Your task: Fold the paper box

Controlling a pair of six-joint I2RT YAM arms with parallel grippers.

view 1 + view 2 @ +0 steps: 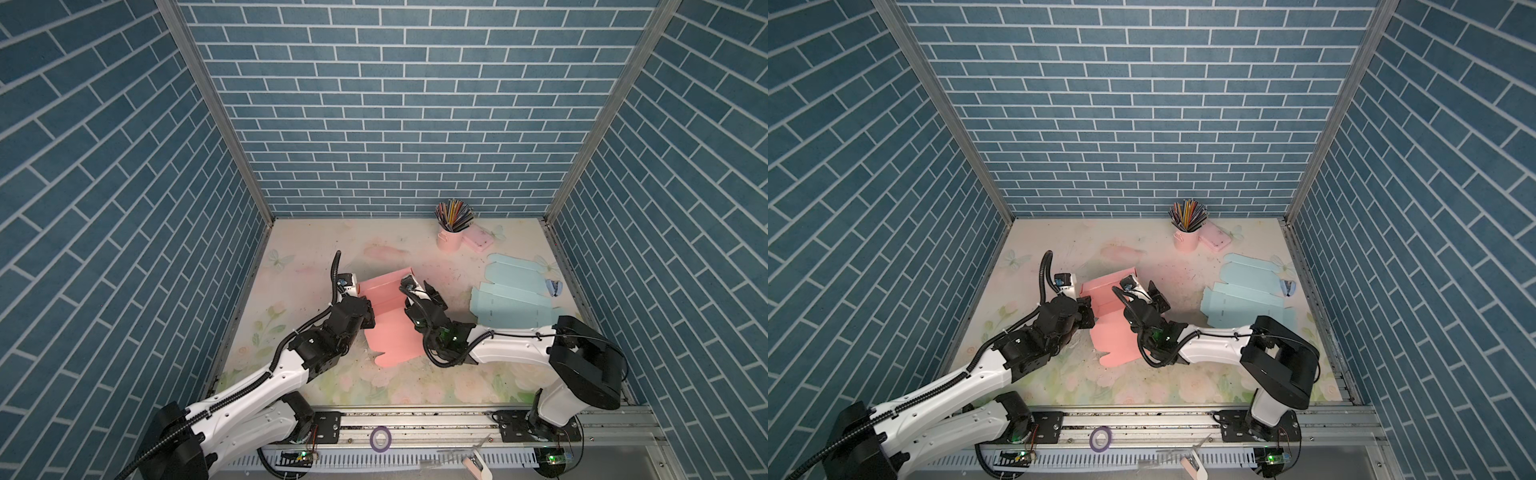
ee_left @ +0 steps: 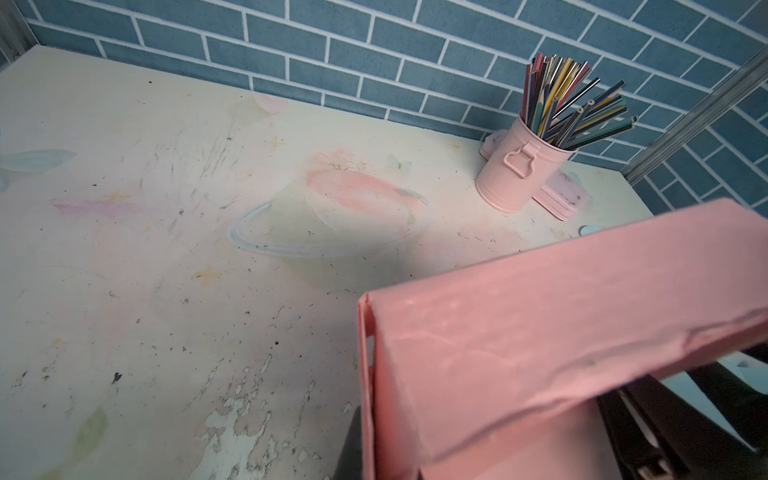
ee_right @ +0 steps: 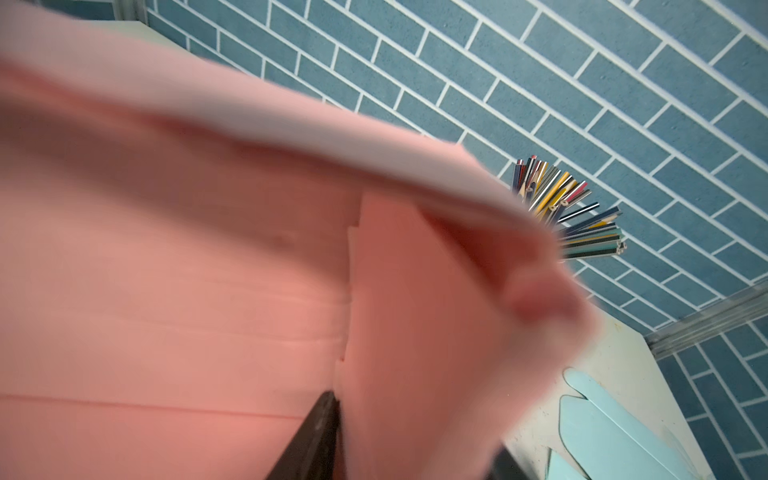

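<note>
Box position: pink paper box [image 1: 388, 320] sits mid-table [image 1: 316, 257] between both arms. Its long axis runs away from the robot, with the lid panel lying flat on the near side. Left gripper [image 1: 368, 319] is closed, apparently pinching the left wall. Right gripper [image 1: 419, 292] stands part open, its fingers [image 3: 316, 436] straddling the right side flap. That arm is nearer.

Overhead pair; wrist views near box [image 2: 540, 332]
</note>
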